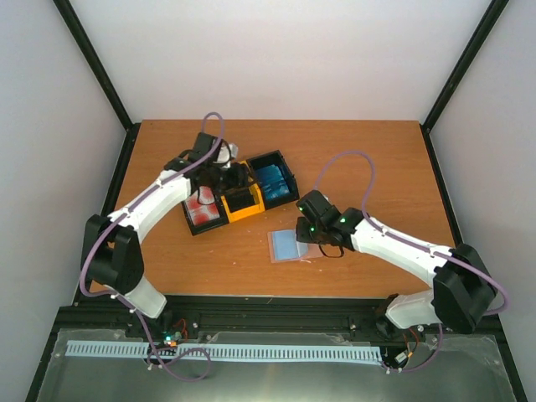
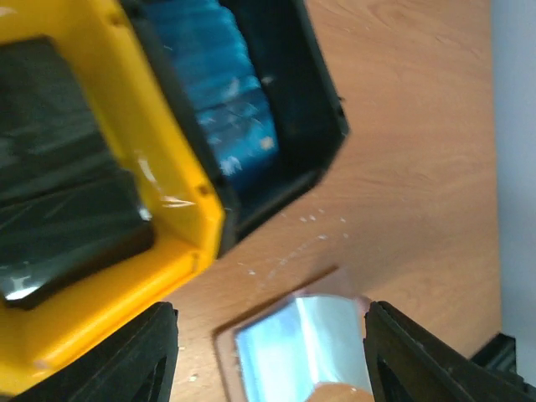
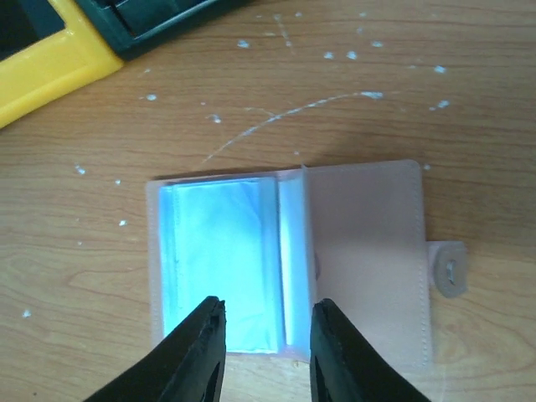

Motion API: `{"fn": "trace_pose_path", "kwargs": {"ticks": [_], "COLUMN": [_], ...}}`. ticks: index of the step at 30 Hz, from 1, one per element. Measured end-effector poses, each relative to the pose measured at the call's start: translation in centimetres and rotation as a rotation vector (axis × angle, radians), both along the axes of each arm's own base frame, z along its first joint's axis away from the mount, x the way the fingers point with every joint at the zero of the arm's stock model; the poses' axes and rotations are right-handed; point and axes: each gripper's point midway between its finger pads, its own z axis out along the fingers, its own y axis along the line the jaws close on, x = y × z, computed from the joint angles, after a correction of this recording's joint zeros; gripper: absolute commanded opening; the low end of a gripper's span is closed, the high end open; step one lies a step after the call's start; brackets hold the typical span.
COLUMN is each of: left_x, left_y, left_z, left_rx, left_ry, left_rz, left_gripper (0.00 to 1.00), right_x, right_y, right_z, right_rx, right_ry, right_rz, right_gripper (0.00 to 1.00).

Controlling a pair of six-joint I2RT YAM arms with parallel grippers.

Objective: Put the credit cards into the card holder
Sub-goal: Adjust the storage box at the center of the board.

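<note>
Three cams: one overhead, two on the wrists.
The top one looks down from behind the robot at the whole brown wooden surface (image 1: 352, 151); both wrist cams sit close, aimed down, and all three catch the pinkish-tan leather-like card holder (image 1: 289, 245).

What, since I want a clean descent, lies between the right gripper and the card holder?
Nothing visible does. The right gripper hangs open over the open card holder; the yellow bin sits off to one side.

Lab enclosure: white panels (image 1: 276, 50), black frame (image 1: 95, 63), table (image 1: 377, 159).
</note>
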Motion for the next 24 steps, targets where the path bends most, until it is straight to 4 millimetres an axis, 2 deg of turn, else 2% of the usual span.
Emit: {"fn": "trace_pose_path", "kwargs": {"ticks": [2, 4, 9, 12, 18, 24], "left_x": [0.6, 0.9, 1.1, 0.6, -0.1, 0.3], "left_y": [2.0, 3.6, 6.9, 8.3, 10.5, 12.2], "left_z": [0.3, 0.2, -1.1, -2.3, -4.0, -4.2], "left_rx": [0.027, 0.058, 0.188, 0.261, 0.338, 0.363], "left_ry": [-0.011, -0.015, -0.015, -0.001, 0.039, 0.041], "left_rz": [0.044, 0.075, 0.139, 0.157, 0.192, 0.229], "left_gripper": [0.6, 0.58, 0.55, 0.54, 0.54, 0.54], "right_x": [0.3, 0.4, 0.6, 0.4, 0.4, 0.2], "right_y": [0.9, 1.4, 2.7, 3.9, 4.3, 3.6], "right_z": [0.3, 0.4, -0.7, -1.3, -2.3, -5.4], "right_rx": [0.001, -0.006, -0.06, -0.095, -0.159, -0.243], "right_ry": [0.01, 0.018, 0.05, 0.062, 0.068, 0.129], "right_rz": [0.034, 0.064, 0.133, 0.179, 0.206, 0.212], "right_gripper": [0.12, 0.09, 0.06, 0.07, 0.18, 0.29]}}
